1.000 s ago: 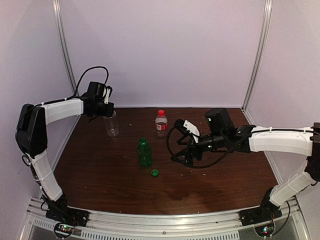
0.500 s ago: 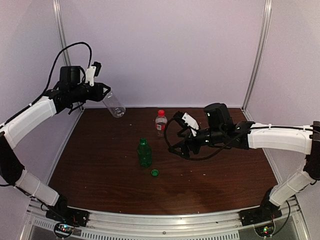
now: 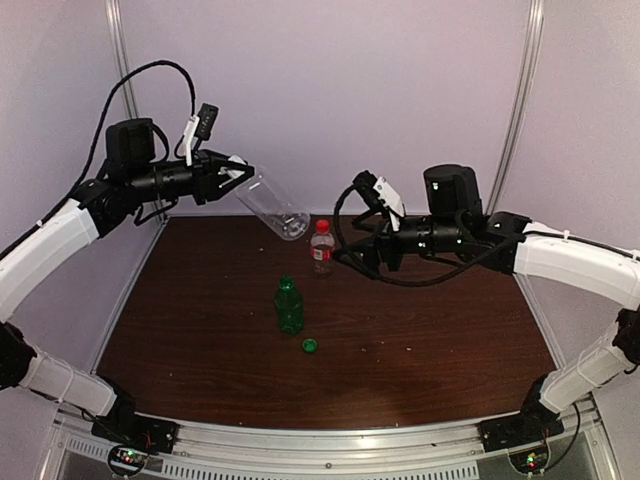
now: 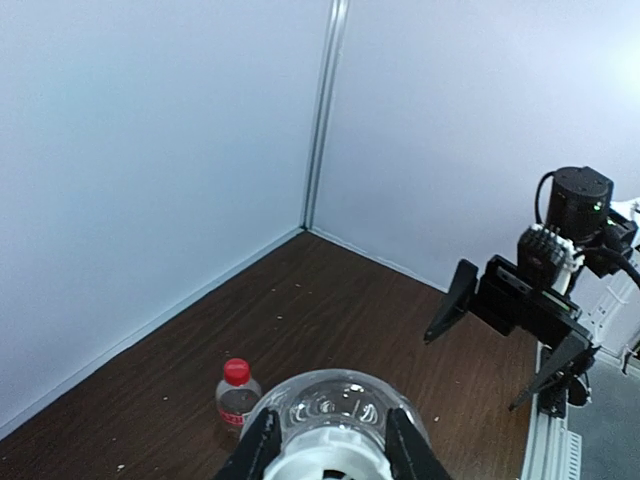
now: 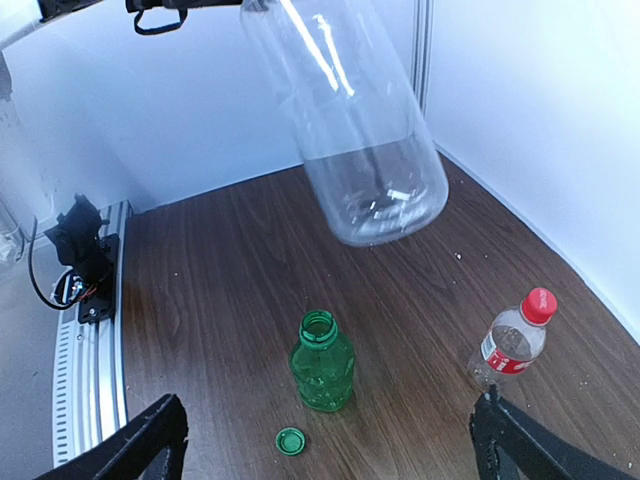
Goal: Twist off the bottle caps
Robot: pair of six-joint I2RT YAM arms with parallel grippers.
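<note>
My left gripper (image 3: 236, 173) is shut on the neck end of the tall clear bottle (image 3: 273, 208). It holds the bottle high above the table, tipped at a slant, base toward the right arm. In the left wrist view the fingers (image 4: 258, 448) clamp the white cap end (image 4: 325, 464). My right gripper (image 3: 368, 238) is open and empty, in the air right of the bottle's base (image 5: 360, 150). The green bottle (image 3: 289, 306) stands open, its green cap (image 3: 310, 346) on the table beside it. The short red-label bottle (image 3: 321, 248) stands with its red cap (image 3: 321, 226) on.
The brown table (image 3: 200, 340) is boxed in by pale walls at the back and both sides, with metal posts (image 3: 515, 100) in the corners. A metal rail (image 3: 330, 445) runs along the near edge. Small crumbs lie on the wood.
My left arm has lifted the clear bottle off the table, swung it right and tipped it to a slant. My right gripper has risen and moved back, toward the bottle's base.
</note>
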